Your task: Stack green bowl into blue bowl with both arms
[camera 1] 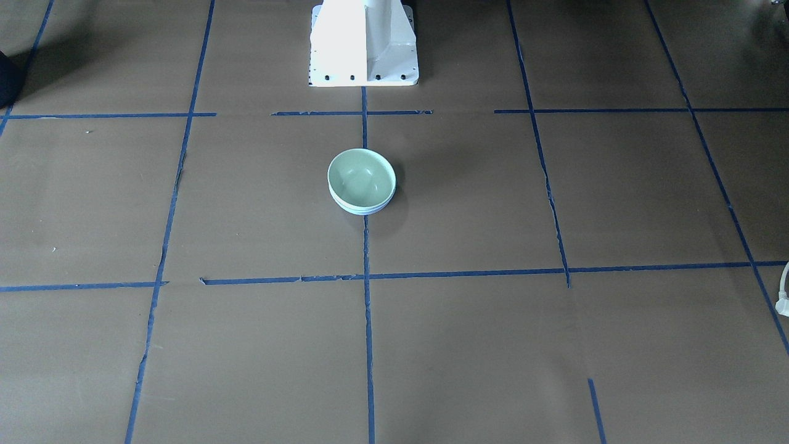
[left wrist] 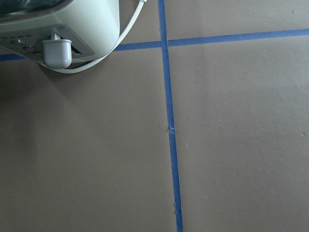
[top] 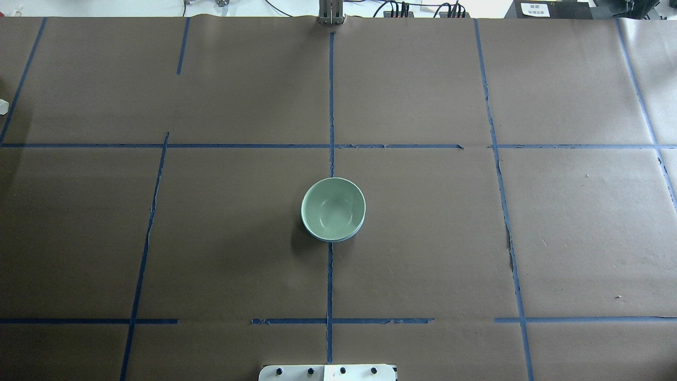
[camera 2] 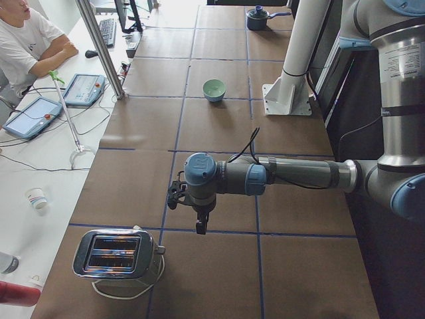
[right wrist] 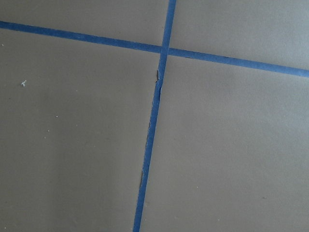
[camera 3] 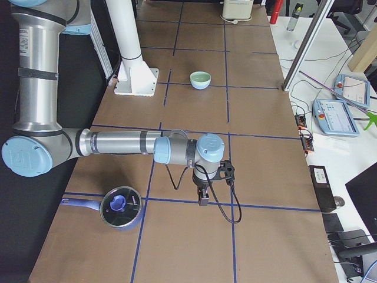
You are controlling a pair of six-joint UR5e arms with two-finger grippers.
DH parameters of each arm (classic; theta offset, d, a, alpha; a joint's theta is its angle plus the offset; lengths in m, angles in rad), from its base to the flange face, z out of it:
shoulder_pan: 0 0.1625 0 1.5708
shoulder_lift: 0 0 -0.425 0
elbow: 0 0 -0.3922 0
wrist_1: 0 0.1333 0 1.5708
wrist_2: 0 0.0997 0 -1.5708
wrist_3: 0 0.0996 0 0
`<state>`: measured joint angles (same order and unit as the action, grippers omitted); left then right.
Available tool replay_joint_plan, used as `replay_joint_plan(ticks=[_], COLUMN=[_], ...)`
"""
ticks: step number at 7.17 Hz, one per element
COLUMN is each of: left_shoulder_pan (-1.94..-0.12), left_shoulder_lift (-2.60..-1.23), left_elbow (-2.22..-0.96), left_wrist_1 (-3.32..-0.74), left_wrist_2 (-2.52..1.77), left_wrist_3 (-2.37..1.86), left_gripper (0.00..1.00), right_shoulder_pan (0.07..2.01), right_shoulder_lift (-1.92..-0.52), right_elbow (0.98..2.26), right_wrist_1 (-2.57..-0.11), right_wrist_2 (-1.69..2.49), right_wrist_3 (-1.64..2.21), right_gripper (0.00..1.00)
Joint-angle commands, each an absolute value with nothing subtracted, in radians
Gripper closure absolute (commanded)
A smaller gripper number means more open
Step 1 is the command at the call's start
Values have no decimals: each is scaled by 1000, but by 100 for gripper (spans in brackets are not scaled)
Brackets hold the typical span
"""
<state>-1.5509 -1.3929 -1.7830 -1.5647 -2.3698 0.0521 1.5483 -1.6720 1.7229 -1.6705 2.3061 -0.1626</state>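
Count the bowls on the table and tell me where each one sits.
2. The green bowl sits nested inside the blue bowl, mid-table. Only a thin edge of the blue one shows beneath it. No others are visible.

Opposed high views, end views, wrist close-ups

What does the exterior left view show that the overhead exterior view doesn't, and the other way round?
Only exterior left: the left arm stretched low over the table, the left gripper near a toaster, plus a seated operator. Only overhead: a straight-down look into the green bowl, with the blue bowl a thin crescent under it. Both: the nested bowls, the white pedestal base and the blue tape grid.
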Motion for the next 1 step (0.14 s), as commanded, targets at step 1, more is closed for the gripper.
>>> replay_joint_plan(ticks=[1], left_shoulder_pan=[-1551], left_shoulder_lift=[-1393], left_elbow=[-1784], left_wrist_1=[-1565], left_wrist_2=[-2370], left_wrist_3=[52], left_gripper=[0], right_shoulder_pan=[1546], right_shoulder_lift=[-1671], right_elbow=[1723], right_wrist_1=[-1671], right_wrist_2=[2306], right_wrist_3=[-163], right_gripper=[0])
